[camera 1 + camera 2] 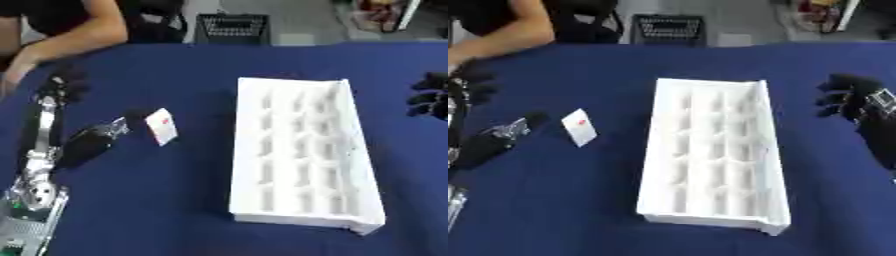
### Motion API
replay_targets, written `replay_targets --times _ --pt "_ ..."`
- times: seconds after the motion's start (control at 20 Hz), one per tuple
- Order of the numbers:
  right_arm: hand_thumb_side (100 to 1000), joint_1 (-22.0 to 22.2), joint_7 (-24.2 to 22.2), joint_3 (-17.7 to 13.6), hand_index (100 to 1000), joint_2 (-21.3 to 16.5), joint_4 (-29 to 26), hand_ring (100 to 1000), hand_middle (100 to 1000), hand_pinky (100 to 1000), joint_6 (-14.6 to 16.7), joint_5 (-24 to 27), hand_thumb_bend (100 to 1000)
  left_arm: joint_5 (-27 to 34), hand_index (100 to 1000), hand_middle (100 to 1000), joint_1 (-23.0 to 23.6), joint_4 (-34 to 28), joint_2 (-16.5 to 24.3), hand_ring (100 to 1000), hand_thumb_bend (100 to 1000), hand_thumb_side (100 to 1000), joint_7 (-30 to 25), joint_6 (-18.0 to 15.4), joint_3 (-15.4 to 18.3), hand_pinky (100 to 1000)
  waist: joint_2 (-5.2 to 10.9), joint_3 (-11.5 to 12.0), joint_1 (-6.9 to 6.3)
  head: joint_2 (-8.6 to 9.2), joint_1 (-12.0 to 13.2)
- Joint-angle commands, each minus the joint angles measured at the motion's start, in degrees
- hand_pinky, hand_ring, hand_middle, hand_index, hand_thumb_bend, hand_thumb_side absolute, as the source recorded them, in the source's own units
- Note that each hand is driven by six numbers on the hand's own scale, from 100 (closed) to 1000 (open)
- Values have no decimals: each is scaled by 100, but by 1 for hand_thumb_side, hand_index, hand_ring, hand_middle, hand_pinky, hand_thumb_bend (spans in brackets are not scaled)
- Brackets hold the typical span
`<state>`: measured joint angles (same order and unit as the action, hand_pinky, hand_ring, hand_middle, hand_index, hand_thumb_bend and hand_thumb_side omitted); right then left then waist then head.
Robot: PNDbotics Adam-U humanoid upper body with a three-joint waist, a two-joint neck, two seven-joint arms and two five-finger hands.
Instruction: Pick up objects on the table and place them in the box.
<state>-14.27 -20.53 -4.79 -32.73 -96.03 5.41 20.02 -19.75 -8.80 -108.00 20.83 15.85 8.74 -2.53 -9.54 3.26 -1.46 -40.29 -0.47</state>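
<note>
left hand [101, 137] near the white card [161, 126] left of the box [297, 150] | right hand [846, 97] idle, curled | my worry: thin card slips during carry, or catches a divider

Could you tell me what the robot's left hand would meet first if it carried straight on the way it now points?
Probably nothing on the table: the left hand points toward the far side, only its thumb toward the small white card, its tip still short of it. Beyond lies the white foam box. Depth is unclear.

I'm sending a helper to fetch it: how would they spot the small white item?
On the blue table, look left of the big white compartment box. The small white card lies there alone, marked by a red dot, beside the left hand.
</note>
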Motion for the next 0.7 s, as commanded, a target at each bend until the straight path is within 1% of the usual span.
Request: replay_targets --times 0.05,0.7 --pt "928 -58 3 -67 864 -114 -43 704 737 654 17 -11 100 -18 1000 803 -18 -127 74 795 966 455 -3 -9 69 818 80 -1 11 51 45" --pt "927 -53 7 -68 863 -114 -43 703 736 653 16 -14 100 -11 1000 800 -3 -131 82 789 959 457 14 -14 69 819 79 3 14 53 48"
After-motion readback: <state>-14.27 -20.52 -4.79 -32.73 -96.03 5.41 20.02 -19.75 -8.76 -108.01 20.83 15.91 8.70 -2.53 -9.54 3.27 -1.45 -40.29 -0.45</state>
